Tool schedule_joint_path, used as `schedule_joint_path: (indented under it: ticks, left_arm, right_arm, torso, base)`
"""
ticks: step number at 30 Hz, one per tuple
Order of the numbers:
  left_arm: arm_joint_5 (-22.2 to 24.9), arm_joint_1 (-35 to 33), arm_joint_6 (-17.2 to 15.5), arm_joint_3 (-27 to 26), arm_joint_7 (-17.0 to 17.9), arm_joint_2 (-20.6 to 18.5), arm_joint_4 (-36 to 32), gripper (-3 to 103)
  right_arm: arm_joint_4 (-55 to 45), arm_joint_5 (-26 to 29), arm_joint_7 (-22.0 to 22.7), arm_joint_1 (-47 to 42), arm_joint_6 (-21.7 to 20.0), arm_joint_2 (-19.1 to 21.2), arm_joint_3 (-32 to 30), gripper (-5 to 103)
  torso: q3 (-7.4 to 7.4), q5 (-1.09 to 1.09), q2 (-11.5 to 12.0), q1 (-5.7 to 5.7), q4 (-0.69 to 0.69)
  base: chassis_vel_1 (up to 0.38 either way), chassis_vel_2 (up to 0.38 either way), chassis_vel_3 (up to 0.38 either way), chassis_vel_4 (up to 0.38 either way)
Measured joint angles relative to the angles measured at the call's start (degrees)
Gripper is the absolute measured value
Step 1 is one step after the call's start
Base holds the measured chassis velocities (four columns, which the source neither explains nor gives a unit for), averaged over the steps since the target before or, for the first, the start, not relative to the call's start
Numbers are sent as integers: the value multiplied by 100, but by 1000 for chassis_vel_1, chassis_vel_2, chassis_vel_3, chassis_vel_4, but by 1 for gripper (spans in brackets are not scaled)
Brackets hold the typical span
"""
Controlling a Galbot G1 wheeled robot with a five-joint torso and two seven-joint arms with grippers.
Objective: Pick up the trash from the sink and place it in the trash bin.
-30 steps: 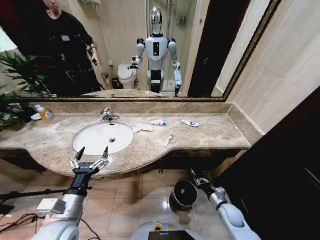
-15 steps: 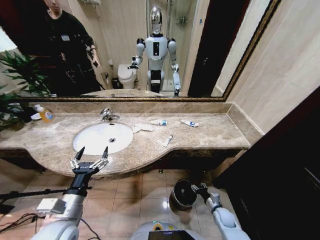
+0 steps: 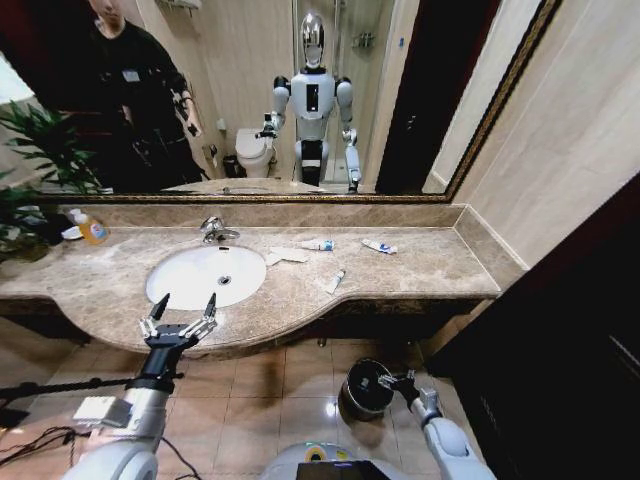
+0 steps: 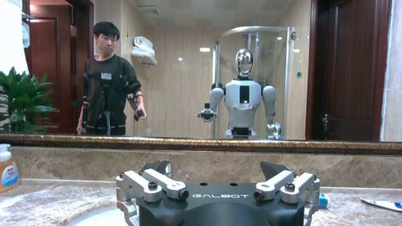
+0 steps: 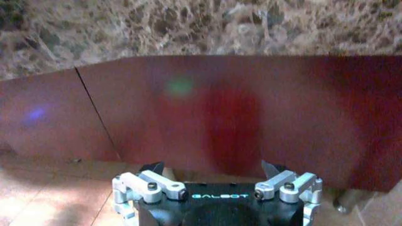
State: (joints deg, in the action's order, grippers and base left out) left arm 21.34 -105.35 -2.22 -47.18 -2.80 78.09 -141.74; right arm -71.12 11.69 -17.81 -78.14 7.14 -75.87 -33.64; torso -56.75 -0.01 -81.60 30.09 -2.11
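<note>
While right gripper [image 3: 392,381], fingers spread, hovers over round dark-metal trash bin [image 3: 364,389], left gripper [image 3: 181,313] spread.

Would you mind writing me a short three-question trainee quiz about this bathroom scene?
1. True or false: the basin of the sink holds trash.
2. Which gripper is beside the trash bin? A) left B) right
3. Fill in: the left gripper hovers at the counter's front edge with its fingers ____.

Key:
1. False; the tubes and the paper lie on the counter beside the basin.
2. B; the right gripper is low at the bin's rim.
3. open
</note>
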Motion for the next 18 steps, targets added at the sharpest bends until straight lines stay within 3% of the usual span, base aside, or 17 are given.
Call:
schedule_joint_path:
  ticks: [13, 18]
  left_arm:
    - [0, 0, 0, 0, 0, 0, 0, 100]
    - [0, 0, 0, 0, 0, 0, 0, 100]
  right_arm:
    - [329, -90, -21, 75, -135, -132, -42, 100]
    - [-147, 82, 11, -121, -139, -98, -74, 100]
  torso:
    - [0, 1, 1, 0, 0]
    - [0, 2, 1, 0, 0]
  base:
    - [0, 0, 0, 0]
    - [0, 0, 0, 0]
